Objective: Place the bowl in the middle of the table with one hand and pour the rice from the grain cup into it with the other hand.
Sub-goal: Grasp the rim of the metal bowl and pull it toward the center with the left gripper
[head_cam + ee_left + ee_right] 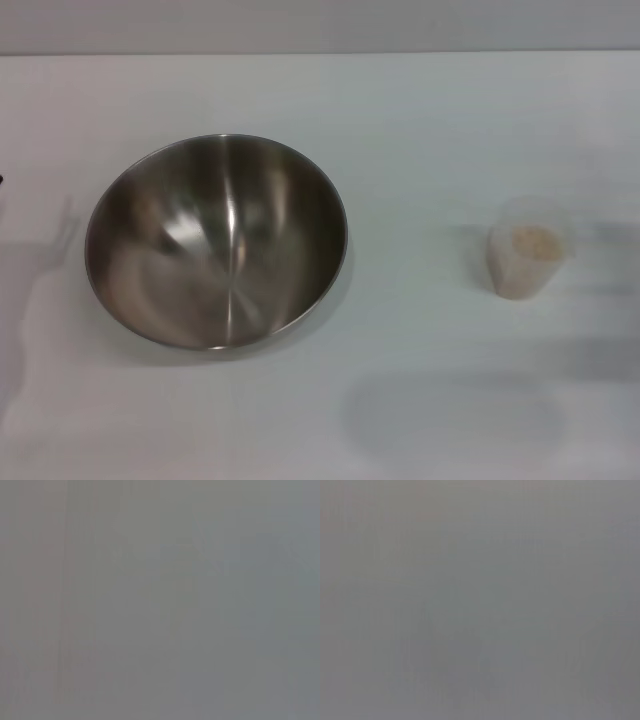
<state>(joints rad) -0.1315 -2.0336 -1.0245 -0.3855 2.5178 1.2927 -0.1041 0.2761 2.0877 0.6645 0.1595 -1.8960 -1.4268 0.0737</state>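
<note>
The stainless-steel bowl [216, 240] stands empty on the white table [420, 120], left of centre in the head view. The frosted grain cup [526, 260] stands upright to the right of the bowl, well apart from it, with pale rice [533, 240] inside. Neither gripper shows in the head view. Both wrist views show only a plain grey surface, with no fingers and none of the task's things.
The table's far edge [320, 53] runs across the top of the head view, with a grey wall behind it. A small dark speck shows at the left edge [2, 180]. Faint shadows lie on the table at the left and front.
</note>
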